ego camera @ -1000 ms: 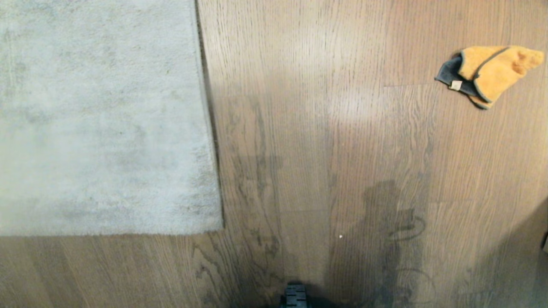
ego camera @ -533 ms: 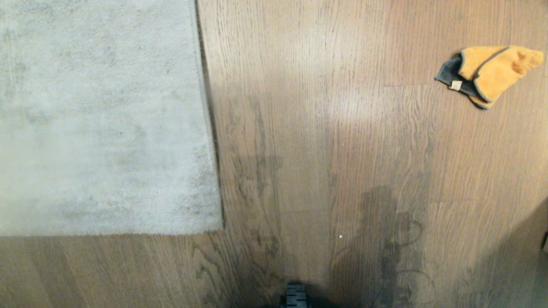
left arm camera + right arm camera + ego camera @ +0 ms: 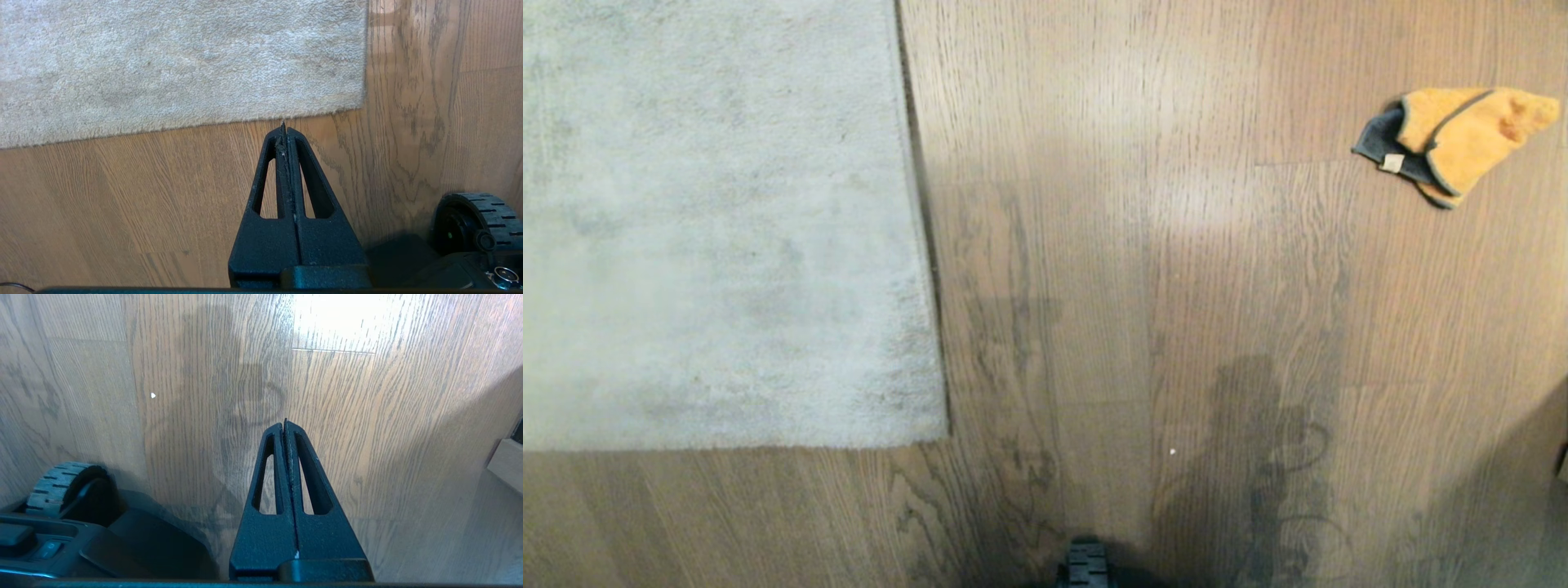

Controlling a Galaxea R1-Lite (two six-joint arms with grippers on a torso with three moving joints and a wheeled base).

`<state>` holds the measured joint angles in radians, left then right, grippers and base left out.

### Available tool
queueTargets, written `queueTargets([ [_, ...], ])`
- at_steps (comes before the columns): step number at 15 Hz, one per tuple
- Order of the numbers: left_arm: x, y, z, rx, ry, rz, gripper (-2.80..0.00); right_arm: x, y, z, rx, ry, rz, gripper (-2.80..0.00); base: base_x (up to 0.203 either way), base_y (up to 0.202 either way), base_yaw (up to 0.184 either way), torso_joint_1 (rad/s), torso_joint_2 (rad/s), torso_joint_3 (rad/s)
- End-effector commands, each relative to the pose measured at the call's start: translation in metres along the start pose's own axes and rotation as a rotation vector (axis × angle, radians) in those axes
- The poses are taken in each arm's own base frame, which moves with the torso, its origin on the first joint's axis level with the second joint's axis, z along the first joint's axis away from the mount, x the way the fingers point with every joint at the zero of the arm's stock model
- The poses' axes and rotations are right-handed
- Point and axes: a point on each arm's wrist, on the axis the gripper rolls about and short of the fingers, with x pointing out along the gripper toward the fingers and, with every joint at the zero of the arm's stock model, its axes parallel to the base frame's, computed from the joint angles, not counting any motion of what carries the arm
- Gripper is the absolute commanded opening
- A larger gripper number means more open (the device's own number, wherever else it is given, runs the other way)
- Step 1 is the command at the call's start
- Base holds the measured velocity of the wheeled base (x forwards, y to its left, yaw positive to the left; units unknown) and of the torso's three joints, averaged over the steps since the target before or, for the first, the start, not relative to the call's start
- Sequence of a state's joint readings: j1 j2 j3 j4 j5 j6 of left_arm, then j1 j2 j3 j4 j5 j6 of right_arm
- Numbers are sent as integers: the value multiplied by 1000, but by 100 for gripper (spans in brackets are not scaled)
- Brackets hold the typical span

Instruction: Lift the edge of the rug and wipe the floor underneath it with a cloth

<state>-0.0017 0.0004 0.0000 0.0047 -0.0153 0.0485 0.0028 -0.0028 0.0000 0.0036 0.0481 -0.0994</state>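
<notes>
A pale grey rug (image 3: 711,229) lies flat on the brown wood floor (image 3: 1111,245), filling the left of the head view; its rug edge (image 3: 923,245) runs straight down to a near corner. The orange-tan cloth (image 3: 1462,139) with dark trim lies crumpled on the floor at the far right. No arm shows in the head view. My left gripper (image 3: 284,126) is shut and empty, hanging over bare floor just short of the rug's near border (image 3: 204,124). My right gripper (image 3: 284,424) is shut and empty over bare floor (image 3: 367,416); the cloth is out of its view.
A wheel of my base shows by each wrist (image 3: 474,220) (image 3: 61,488), and its front tip sits at the bottom middle of the head view (image 3: 1086,567). A pale wooden piece (image 3: 504,463) stands at the floor's edge near the right arm.
The shadow of my right arm on the floor has slid down, toward my base. Rug, cloth and camera have stayed put.
</notes>
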Motion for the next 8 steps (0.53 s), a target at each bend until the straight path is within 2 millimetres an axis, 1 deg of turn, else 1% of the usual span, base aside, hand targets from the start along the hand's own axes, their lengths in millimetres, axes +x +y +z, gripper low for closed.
queueTargets([
  [1,0,0,0,1,0,0,-280,0,0,0,0,4,2,-280,0,0,0,0,0,0],
  [8,0,0,0,1,0,0,-280,0,0,0,6,4,0,-280,0,0,0,0,0,0],
])
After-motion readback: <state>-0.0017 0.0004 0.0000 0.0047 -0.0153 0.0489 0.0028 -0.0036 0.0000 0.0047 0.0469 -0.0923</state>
